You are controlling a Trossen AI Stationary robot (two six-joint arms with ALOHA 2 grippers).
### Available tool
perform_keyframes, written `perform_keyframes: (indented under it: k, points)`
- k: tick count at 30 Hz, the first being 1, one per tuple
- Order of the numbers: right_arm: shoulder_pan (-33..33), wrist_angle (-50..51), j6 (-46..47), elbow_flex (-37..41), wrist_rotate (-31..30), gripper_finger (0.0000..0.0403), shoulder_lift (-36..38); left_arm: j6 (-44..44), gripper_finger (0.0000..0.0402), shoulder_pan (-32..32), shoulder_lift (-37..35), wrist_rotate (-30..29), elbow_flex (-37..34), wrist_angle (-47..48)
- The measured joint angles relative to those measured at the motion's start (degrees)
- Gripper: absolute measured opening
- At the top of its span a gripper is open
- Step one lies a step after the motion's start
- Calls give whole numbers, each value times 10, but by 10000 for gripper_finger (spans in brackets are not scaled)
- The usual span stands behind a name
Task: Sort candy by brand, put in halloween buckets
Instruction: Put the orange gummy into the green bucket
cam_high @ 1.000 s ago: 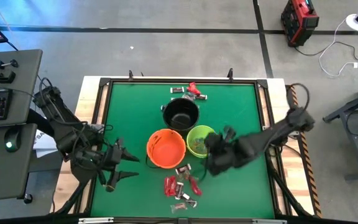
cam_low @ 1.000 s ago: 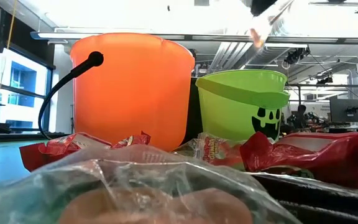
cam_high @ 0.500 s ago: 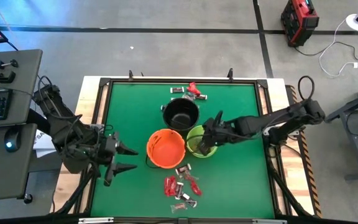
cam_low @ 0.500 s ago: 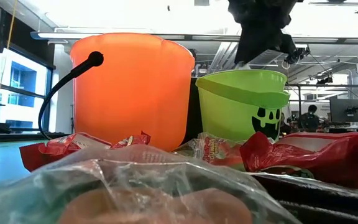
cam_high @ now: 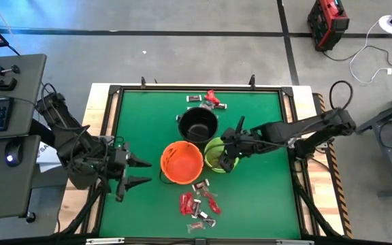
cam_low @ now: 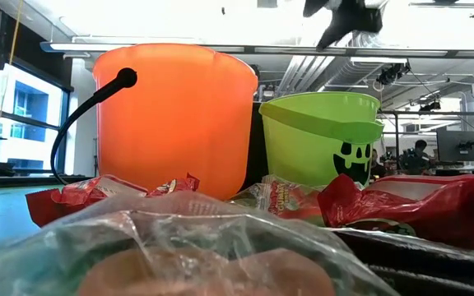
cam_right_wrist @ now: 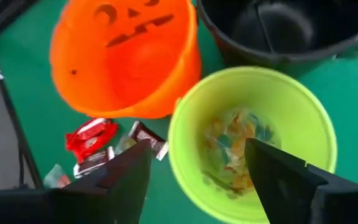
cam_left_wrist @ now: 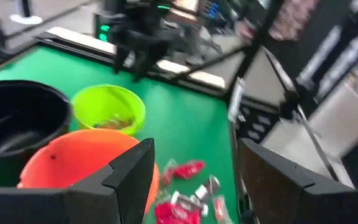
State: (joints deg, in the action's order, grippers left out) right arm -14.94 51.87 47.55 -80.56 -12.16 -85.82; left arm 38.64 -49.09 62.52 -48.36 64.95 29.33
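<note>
Where candy [cam_right_wrist: 235,146] fills green bucket [cam_right_wrist: 182,155]

One bucket [cam_high: 218,155] sits mid-table; a second bucket [cam_high: 182,162] touches its left, a third [cam_high: 197,124] stands behind, loose candy [cam_high: 199,202] lies in front, more candy [cam_right_wrist: 238,149] lies inside it.

Round orange plastic bucket [cam_low: 175,115], frame centre: smooth, slightly glossy. Lime green plastic bucket [cam_low: 319,136] to its right: same smooth plastic w/ soft sheen. Black round plastic bucket [cam_high: 197,124], mid-frame in high view: glossy inside. Red candy wrappers [cam_low: 401,201], lower right: crinkled shiny film. Clear wrapper [cam_low: 179,247], bottom: glossy, wrinkled. Green table surface [cam_high: 257,197]: matt, cloth-like; edge pale wood [cam_high: 309,102], upper right.
</note>
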Motion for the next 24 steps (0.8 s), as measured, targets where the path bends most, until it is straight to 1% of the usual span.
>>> perform_keyframes:
  k: [2,4,8,11,14,18,21,24]
  points:
    - [-21,23,7,-23,-28,255,0,12,220,16,0,-13,0,-6]
    - [-43,39,31,-32,-63,256,0,6,220,39,0,8,0,-4]
    - [-79,104,126,-24,-109,256,0,-25,220,109,-6,106,0,14]
    - [-96,152,189,-6,-116,253,1,-83,220,190,-19,172,0,32]
    - [-104,163,215,11,-129,245,12,-147,220,291,-44,242,0,24]
    - [-88,165,216,54,-162,233,48,-203,220,464,-70,339,0,-20]
    - [-57,164,213,106,-172,226,95,-212,220,611,-64,450,0,-58]
    - [-13,116,179,166,-176,221,153,-200,220,739,-30,571,0,-77]
